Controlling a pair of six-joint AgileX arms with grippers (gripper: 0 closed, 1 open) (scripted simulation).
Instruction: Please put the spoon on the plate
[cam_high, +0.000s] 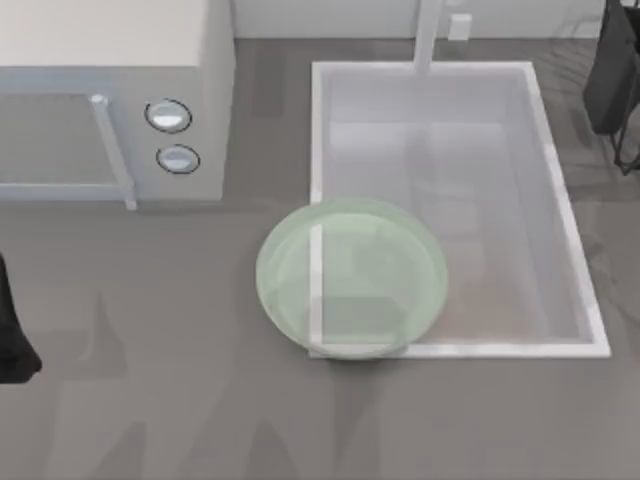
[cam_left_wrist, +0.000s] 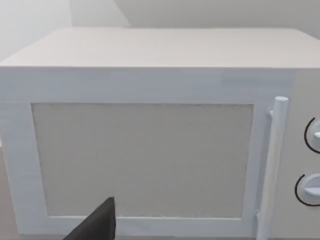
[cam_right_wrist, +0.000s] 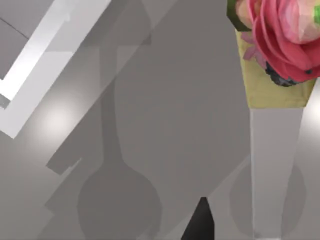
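Looking down, you are seeing the plate (cam_high: 352, 278) sitting over a corner of the sink (cam_high: 565, 230), with the microwave (cam_high: 110, 100) standing up and left of the plate. Your left arm (cam_high: 12, 335) is waiting well left of the plate, its left gripper (cam_left_wrist: 97, 225) facing the microwave door. Your right arm (cam_high: 615, 75) is out of sight from above. Close before the right gripper (cam_right_wrist: 200, 222), the spoon (cam_right_wrist: 275, 165) is showing its white handle and pink-and-yellow ornament above the grey table (cam_high: 150, 420), well apart from the plate. You cannot tell how either gripper's jaws are standing, or whether they are holding anything.
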